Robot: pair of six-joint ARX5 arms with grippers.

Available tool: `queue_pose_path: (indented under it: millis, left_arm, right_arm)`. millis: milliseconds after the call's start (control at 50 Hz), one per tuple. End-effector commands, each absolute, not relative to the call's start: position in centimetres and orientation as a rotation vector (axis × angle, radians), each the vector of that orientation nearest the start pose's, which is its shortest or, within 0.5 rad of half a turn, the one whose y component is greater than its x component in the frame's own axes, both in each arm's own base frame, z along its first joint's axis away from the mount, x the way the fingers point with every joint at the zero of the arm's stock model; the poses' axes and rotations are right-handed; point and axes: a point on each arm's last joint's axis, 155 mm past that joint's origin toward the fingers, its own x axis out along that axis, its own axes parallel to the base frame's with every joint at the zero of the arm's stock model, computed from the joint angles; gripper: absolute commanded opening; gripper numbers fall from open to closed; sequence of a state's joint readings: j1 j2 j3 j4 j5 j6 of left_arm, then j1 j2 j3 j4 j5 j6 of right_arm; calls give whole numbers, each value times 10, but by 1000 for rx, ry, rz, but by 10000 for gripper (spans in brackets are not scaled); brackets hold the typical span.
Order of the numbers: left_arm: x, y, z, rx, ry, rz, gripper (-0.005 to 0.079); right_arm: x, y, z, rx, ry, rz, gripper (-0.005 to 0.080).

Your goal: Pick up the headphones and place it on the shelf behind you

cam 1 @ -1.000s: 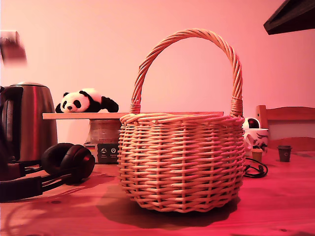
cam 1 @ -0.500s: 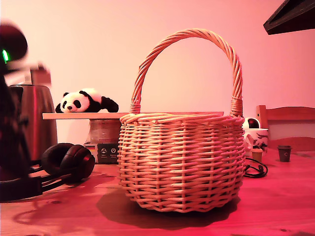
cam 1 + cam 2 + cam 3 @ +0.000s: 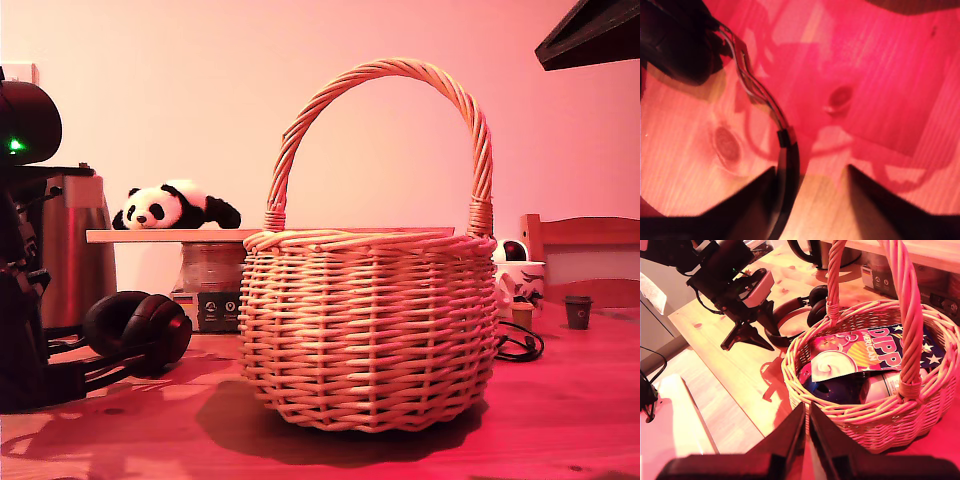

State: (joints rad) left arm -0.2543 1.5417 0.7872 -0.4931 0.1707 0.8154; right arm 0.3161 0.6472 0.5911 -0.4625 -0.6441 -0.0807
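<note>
The black headphones (image 3: pixel 137 330) lie on the wooden table at the exterior view's left, in front of the steel kettle (image 3: pixel 72 250). My first gripper (image 3: pixel 811 170) hangs open just above the table, with the headphones' headband (image 3: pixel 788 160) running in close beside one finger (image 3: pixel 757 202); an ear cup (image 3: pixel 677 42) lies further ahead. The second wrist view also shows my first gripper (image 3: pixel 747 341) open over the headphones (image 3: pixel 802 312). My second gripper (image 3: pixel 806 412) is shut on nothing, near the wicker basket (image 3: pixel 865 415). The shelf (image 3: pixel 175 236) is a light plank behind the basket.
The big wicker basket (image 3: pixel 370 330) with a tall handle fills the middle of the table and holds a snack packet (image 3: pixel 860 355). A toy panda (image 3: pixel 175 207) lies on the shelf. A mug (image 3: pixel 520 280), a cable and a chair back stand at the exterior view's right.
My first arm has come into the exterior view from its left and dropped down beside the headphones. The headphones and the basket have not moved.
</note>
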Motion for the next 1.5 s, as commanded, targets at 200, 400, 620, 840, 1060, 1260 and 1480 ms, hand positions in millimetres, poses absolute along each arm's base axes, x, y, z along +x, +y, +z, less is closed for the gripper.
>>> queue_pose_path:
  millis: [200,400,620,840,1060,1260,1480]
  left_arm:
    - [284,-100,-14,748,1129,-866,74]
    - [287,-102,-7,750,1129,-870,-24]
    - [305,-109,16,752,1094,-861,-24]
    - [326,-126,48,778,1003,-859,-24]
    - [324,-131,63,798,985,-863,-24]
    - [320,-129,85,799,948,-829,-24]
    - [315,-127,115,809,872,-798,-24]
  right_arm:
    - [199,182,209,5,471,965,-12]
    - [198,182,209,6,472,965,-12]
    - [212,175,212,-15,440,893,-13]
    - [238,157,238,-56,304,743,-13]
    - [243,144,258,-70,215,662,-13]
    - [238,140,268,-64,178,646,-13]
    - [237,140,272,-50,163,645,-13]
